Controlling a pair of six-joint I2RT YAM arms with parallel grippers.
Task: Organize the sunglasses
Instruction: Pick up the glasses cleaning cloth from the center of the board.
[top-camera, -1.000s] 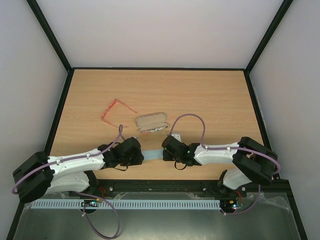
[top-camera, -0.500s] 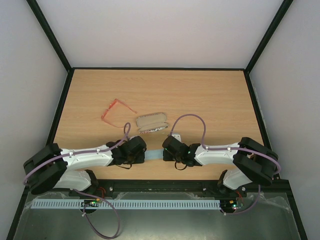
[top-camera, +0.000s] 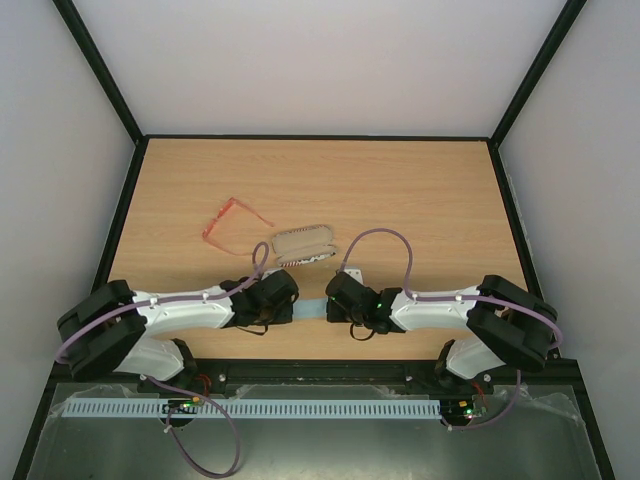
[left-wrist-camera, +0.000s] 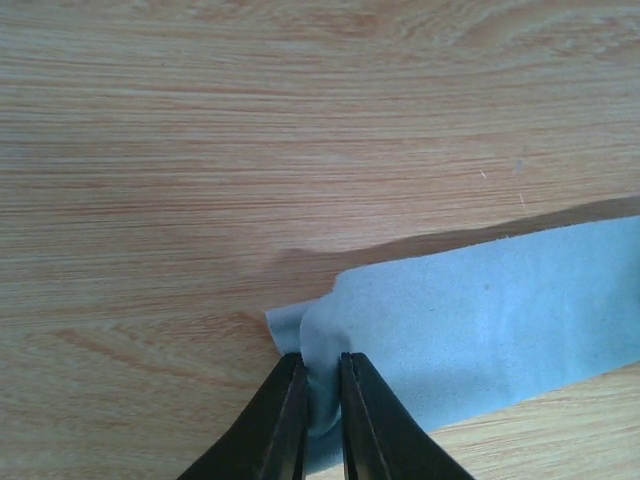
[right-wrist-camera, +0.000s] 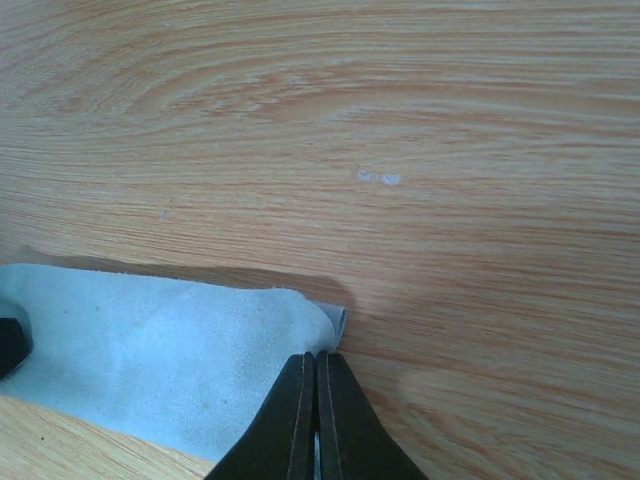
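So the slim translucent red-orange sunglasses are sitting open on the wooden table, well off to the left of and beyond the left gripper's fingers. Nothing is touching them and they haven't budged in the last second.

What did change is the left gripper. It slid to the right toward its partner and its jaws came together, so they're now pinched on the near-left corner of the light blue square cloth. A fold of fabric is squeezed between the two black fingers.

Just beyond the fingertips of both grippers is the oblong tan case, lying open and apart from everything else.

From the top view, less of the cloth shows between the two grippers than a second ago.

The right gripper hasn't moved at all. It's still clamped tight on the opposite corner of the cloth, with the jaws pressed together and the fabric bunching up right at the tips.

My take: both arms finally have the cloth, one corner each, so the next bit is probably lifting or folding it. The sunglasses themselves aren't dealt with yet, so most of the tidying looks to be still ahead.
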